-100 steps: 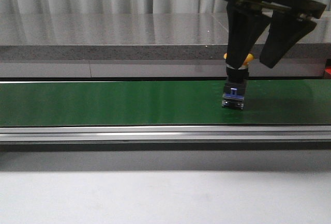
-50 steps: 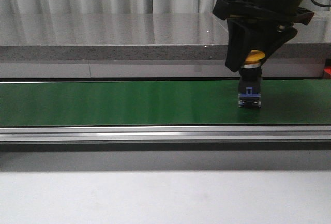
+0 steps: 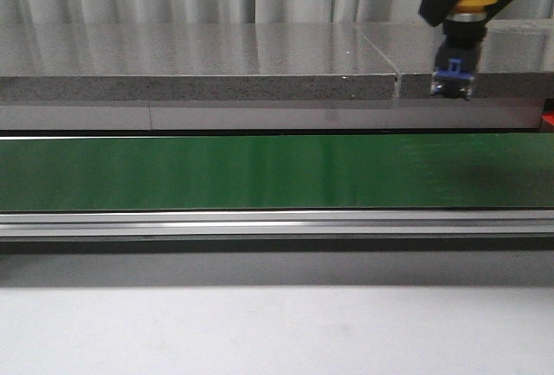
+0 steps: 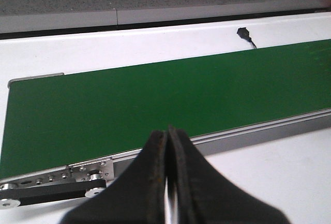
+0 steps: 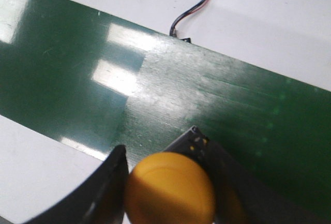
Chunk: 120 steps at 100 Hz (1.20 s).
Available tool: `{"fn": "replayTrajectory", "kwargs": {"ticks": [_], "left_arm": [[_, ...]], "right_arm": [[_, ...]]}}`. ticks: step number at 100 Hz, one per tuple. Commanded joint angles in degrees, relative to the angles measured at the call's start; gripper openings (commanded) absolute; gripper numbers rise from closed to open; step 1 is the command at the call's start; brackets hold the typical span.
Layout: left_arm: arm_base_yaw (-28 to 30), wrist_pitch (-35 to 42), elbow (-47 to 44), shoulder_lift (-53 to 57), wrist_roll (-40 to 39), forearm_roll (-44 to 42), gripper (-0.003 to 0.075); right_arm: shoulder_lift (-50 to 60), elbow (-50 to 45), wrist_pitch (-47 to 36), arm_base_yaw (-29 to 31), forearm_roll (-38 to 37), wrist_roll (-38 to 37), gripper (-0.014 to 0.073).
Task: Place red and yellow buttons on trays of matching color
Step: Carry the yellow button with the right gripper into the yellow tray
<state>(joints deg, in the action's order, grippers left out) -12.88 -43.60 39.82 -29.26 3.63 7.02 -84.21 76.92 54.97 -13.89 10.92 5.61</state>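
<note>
One yellow button (image 3: 465,1) hangs clamped between the right gripper's (image 5: 168,182) fingers, its cap pinched at the sides, its blue-and-grey body dangling below, high above the green conveyor belt (image 3: 260,171). Carry it level and unhurried toward the yellow tray, which is out of sight. Left gripper (image 4: 168,182) rests pressed closed, holding nothing.

Bright front view, glare patches on green belt (image 5: 119,74), blurred gripper (image 5: 165,182)
</note>
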Motion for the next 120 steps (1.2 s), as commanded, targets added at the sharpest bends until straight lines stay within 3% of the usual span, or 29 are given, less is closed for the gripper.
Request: {"fn": "replayTrajectory", "kwargs": {"ticks": [1,53,82,103,120], "left_arm": [[-0.47,3.67,1.45,-0.21,-0.08,1.03,-0.0021],[-0.47,3.67,1.45,-0.21,-0.08,1.03,-0.0021],[-0.47,3.67,1.45,-0.21,-0.08,1.03,-0.0021],[-0.47,3.67,1.45,-0.21,-0.08,1.03,-0.0021],[-0.47,3.67,1.45,-0.21,-0.08,1.03,-0.0021]], "right_arm": [[5.18,-0.20,-1.00,3.07,0.68,-0.91,0.0102],[13.07,-11.36,-1.14,30.52,0.62,-2.72,0.0102],[13.07,-15.22,-5.99,46.84,-0.58,-10.27,0.0102],[13.07,-19.37,-10.42,54.38,-0.62,-15.80,0.0102],[13.07,-23.42,-14.00,57.08,-0.62,-17.10,0.0102]]}}
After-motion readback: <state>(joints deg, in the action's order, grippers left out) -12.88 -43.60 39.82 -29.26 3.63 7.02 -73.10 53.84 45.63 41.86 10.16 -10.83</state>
